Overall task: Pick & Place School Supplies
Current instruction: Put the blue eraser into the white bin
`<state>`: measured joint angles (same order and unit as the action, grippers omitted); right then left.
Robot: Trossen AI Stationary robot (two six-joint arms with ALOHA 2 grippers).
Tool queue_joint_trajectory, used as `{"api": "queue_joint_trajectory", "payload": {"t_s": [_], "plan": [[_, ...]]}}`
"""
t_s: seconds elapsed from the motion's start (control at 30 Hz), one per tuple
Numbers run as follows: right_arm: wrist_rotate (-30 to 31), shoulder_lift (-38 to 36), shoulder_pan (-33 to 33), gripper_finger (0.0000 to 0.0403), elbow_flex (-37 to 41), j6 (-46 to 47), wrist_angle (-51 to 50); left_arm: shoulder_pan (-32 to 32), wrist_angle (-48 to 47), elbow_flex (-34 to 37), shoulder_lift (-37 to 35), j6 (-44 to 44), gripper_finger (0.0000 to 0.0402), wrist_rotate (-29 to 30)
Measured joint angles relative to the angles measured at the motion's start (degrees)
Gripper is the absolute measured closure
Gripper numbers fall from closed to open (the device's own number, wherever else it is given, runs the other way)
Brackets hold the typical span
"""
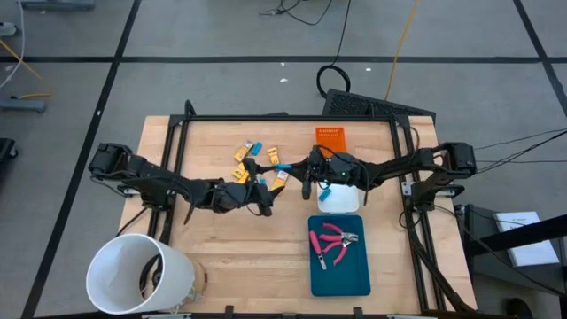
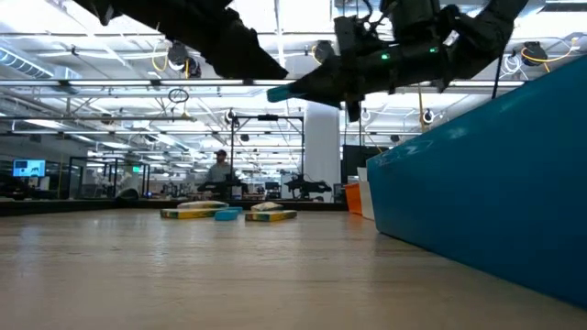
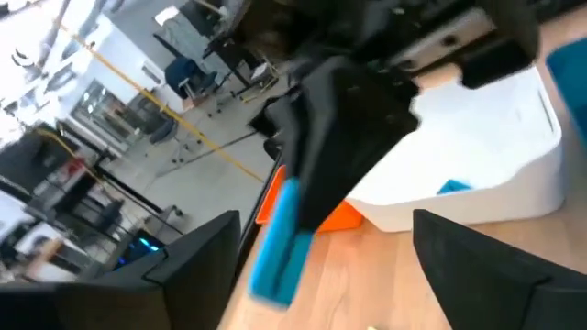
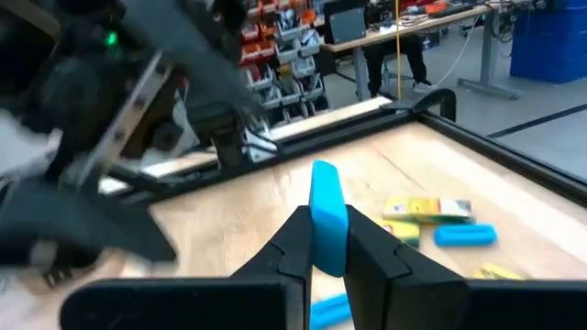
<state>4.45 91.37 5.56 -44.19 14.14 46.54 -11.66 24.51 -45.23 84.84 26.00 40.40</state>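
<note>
Light-blue piece [image 4: 327, 216] between right gripper's [image 4: 326, 240] closed fingers.

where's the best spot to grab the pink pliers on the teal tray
Probably the pink pliers are best taken from straight above, across the paired handles near the pivot. They lie flat in the teal tray, handles spread, leaving finger room either side. Neither gripper is over them now.
</note>
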Motion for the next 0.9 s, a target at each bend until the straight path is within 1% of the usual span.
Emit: {"api": "queue_joint_trajectory", "payload": {"t_s": [0.13, 0.27, 0.33, 0.47, 0.6, 0.67, 0.77, 0.9], "plan": [[0.6, -4.6, -1.2, 0.0376, 3.1, -2.1, 0.0, 0.8, -5.3, 0.0, -3.0, -4.7, 0.007, -3.6], [3.3, -9.9, -2.6, 0.0376, 7.0, -4.6, -0.1, 2.9, -10.3, 0.0, -4.9, -9.7, 0.0078, -9.8], [4.7, -12.7, -3.2, 0.0376, 9.2, -5.5, -1.1, 4.3, -10.9, 0.0, -5.1, -11.4, 0.0085, -12.9], [6.4, -19.0, -4.2, 0.0376, 12.9, -6.1, -3.6, 6.9, -11.3, 0.5, -5.0, -13.1, 0.0103, -17.2], [8.8, -25.4, -5.3, 0.0376, 16.4, -6.0, -7.9, 9.7, -10.6, 2.5, -5.1, -15.1, 0.012, -19.1], [10.3, -28.8, -6.0, 0.0376, 17.7, -5.8, -10.4, 11.1, -8.0, 4.1, -5.0, -16.3, 0.0126, -20.5], [12.1, -33.2, -6.8, 0.0376, 19.3, -4.7, -15.6, 13.0, -1.5, 7.7, -5.1, -17.3, 0.0132, -23.2], [12.3, -37.8, -7.2, 0.0376, 20.0, -1.3, -24.2, 15.1, 9.3, 13.6, -5.0, -19.1, 0.0138, -26.0]]}}
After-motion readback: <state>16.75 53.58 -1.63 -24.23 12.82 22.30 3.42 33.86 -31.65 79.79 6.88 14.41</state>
